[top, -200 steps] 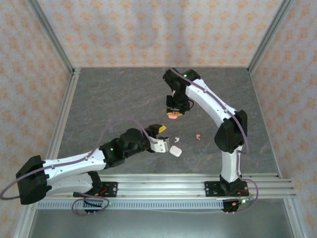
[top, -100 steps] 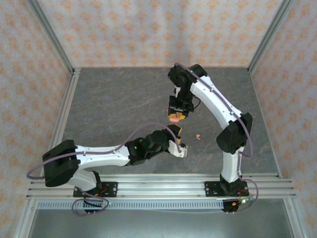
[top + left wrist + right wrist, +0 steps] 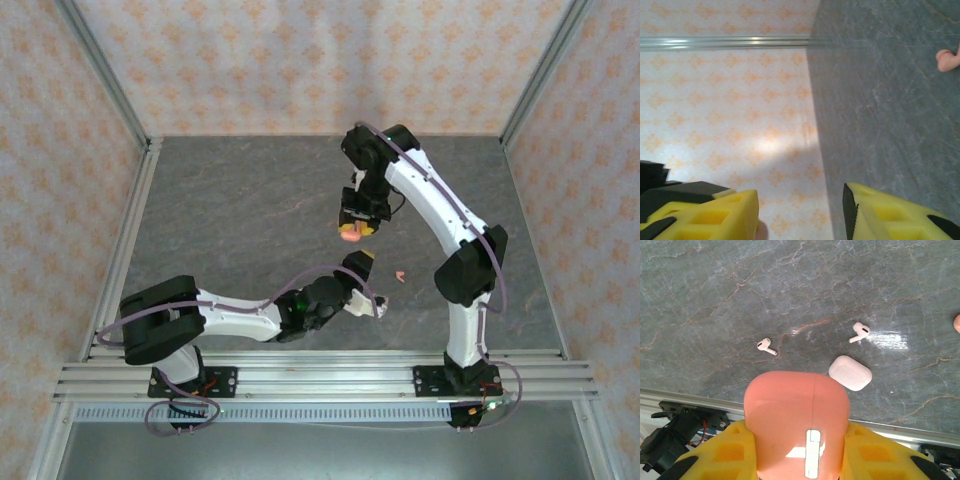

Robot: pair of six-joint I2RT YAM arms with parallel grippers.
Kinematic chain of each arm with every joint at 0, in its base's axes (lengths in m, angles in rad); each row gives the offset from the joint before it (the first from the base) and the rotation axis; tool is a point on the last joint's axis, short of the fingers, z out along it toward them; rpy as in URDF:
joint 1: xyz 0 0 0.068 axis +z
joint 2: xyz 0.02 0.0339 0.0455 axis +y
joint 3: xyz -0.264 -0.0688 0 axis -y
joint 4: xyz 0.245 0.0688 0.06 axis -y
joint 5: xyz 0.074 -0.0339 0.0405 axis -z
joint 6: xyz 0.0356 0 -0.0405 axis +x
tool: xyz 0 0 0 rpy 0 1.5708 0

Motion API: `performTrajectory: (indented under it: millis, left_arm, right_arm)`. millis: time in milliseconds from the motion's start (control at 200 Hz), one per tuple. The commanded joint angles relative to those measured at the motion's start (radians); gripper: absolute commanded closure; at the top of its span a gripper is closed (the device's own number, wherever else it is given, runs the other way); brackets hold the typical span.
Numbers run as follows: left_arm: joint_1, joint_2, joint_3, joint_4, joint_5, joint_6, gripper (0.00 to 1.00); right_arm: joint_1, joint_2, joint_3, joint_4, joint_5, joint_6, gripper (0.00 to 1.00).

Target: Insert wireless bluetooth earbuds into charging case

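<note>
Coral-pink charging case (image 3: 796, 405), a smooth rounded pebble that looks closed, is clamped in my right tool (image 3: 796, 442) and held clear of the tabletop (image 3: 700, 290), probably for opening. Left tool (image 3: 800, 205) is held up, released, nothing in its gap. White earbud (image 3: 766, 346) and second white earbud (image 3: 860, 332), tiny glossy stemmed bits, lie loose on grey veined stone-look surface near the white case (image 3: 850, 372). Coral earbud (image 3: 947, 59) lies apart.

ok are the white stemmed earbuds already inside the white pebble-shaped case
No, both white stemmed earbuds lie loose on the grey marbled tabletop, apart from the shut white pebble-shaped case.
</note>
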Motion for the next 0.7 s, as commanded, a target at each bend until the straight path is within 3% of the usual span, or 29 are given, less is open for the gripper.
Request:
performTrajectory:
  millis: [0,300,695]
  left_arm:
    - [-0.008,-0.014,-0.008,0.078,-0.044,0.040,0.53]
    - [-0.003,0.026,0.050,0.043,-0.153,0.012,0.52]
    - [0.032,0.081,0.115,-0.041,-0.198,-0.044,0.51]
  right_arm:
    - [-0.017,0.009,-0.007,-0.096,-0.011,0.005,0.80]
    - [-0.024,-0.016,-0.068,-0.066,-0.037,0.001,0.81]
    - [-0.025,-0.034,-0.069,-0.089,-0.043,-0.009,0.82]
